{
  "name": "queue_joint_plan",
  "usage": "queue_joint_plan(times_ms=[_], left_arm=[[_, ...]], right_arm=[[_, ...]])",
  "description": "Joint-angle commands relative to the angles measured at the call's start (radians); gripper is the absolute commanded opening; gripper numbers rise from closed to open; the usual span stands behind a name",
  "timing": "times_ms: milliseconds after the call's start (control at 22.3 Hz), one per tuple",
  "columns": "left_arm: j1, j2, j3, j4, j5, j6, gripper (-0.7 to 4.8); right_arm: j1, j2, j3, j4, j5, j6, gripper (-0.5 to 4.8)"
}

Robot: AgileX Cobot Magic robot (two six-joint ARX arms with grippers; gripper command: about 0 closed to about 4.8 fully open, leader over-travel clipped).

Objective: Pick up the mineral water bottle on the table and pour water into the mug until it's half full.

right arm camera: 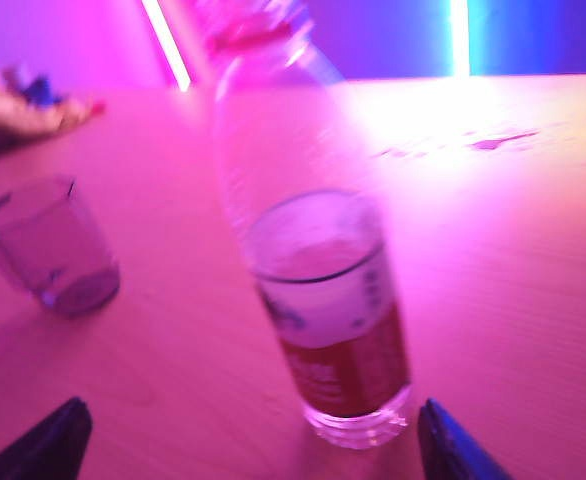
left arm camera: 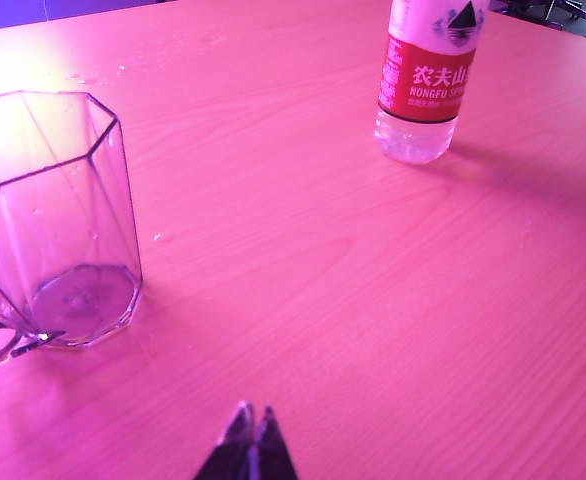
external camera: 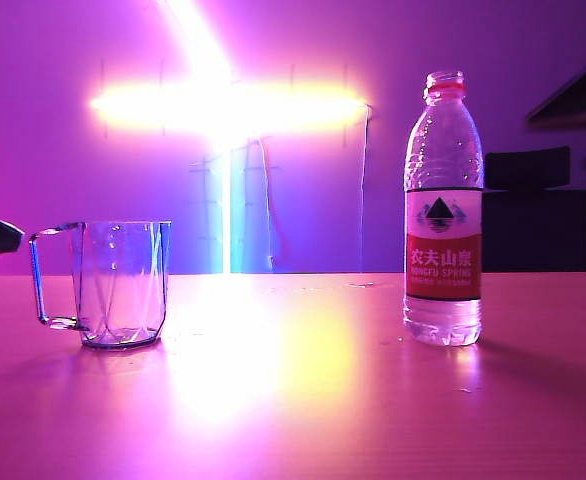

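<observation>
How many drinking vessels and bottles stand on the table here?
2: the mug stands on the table's left side, the mineral water bottle upright on its right. None is hidden as far as these views show.

Left tool point(left arm camera: 250, 425) pinched together; right tool point(right arm camera: 248, 440) spread wide, holding nothing.

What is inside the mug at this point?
The mug looks empty: its faceted base shows through the clear walls, with only a few droplets on the glass. No water level is visible. The mineral water bottle stands apart, uncapped. Neither claw touches them.
</observation>
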Motion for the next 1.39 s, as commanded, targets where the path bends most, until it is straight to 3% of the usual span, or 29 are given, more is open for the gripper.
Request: queue_joint_plan(times_ms=[45,134,359,538,941,1165,1344,1389], left_arm=[[0.000,0.000,0.004,0.013,0.003,-0.003,-0.02],[0.000,0.000,0.004,0.013,0.003,-0.003,-0.02],[0.000,0.000,0.004,0.013,0.003,-0.003,-0.02],[0.000,0.000,0.004,0.013,0.003,-0.003,-0.02],[0.000,0.000,0.004,0.013,0.003,-0.003,-0.02],[0.001,-0.002,0.004,0.013,0.003,-0.003,-0.02],[0.003,-0.002,0.004,0.013,0.003,-0.003,-0.02],[0.008,-0.007,0.004,0.014,0.004,-0.003,-0.02]], right_arm=[[0.120,0.197,0.006,0.259,0.156,-0.072,4.79],[0.149,0.335,0.006,0.399,0.200,-0.071,4.79],[0.147,0.756,0.022,0.860,0.197,-0.069,4.79],[0.148,0.978,0.097,1.010,0.169,-0.057,4.79],[0.148,1.115,0.216,1.015,0.146,-0.006,4.79],[0.148,1.115,0.227,0.998,0.146,-0.006,3.03],[0.148,1.115,0.228,0.999,0.146,-0.014,3.02],[0.148,1.115,0.228,0.999,0.146,-0.018,2.52]])
